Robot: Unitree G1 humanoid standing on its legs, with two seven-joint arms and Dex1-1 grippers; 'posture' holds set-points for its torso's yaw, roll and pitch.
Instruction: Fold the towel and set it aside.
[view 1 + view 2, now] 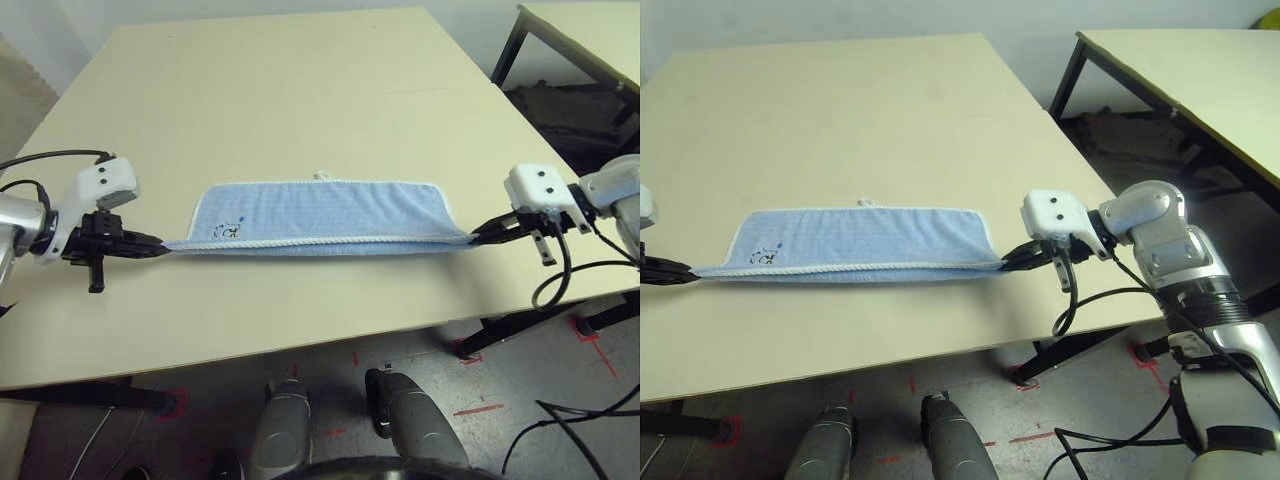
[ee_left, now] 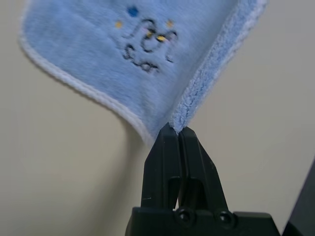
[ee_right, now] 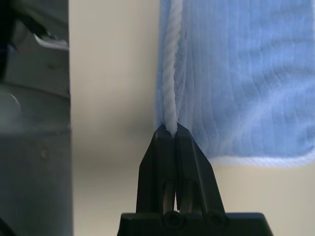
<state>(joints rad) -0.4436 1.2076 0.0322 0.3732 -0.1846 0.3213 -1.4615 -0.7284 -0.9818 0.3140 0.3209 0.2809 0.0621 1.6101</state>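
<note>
You have the light blue terry towel [image 1: 320, 215] partly lifted off the beige surface [image 1: 300, 90] for its first fold, left gripper [image 1: 160, 243] and right gripper [image 1: 478, 235] each clamped on a corner; further folding and setting aside remain.

1. Table [image 1: 300, 90]: pale cream top, plain and matte, filling most of the head-camera frame; its near edge runs across the lower third, above the floor.
2. Towel [image 1: 320, 215]: light blue, white stitched edging, lying on the table at frame centre as a long, narrow band running left to right.
3. Far long edge lies flat on the top; a small white loop [image 1: 322, 176] sticks out at its middle.
4. Dark embroidered motif [image 1: 229, 230] sits near the towel's left end.
5. Near long edge and both near corners look raised slightly off the surface.
</note>
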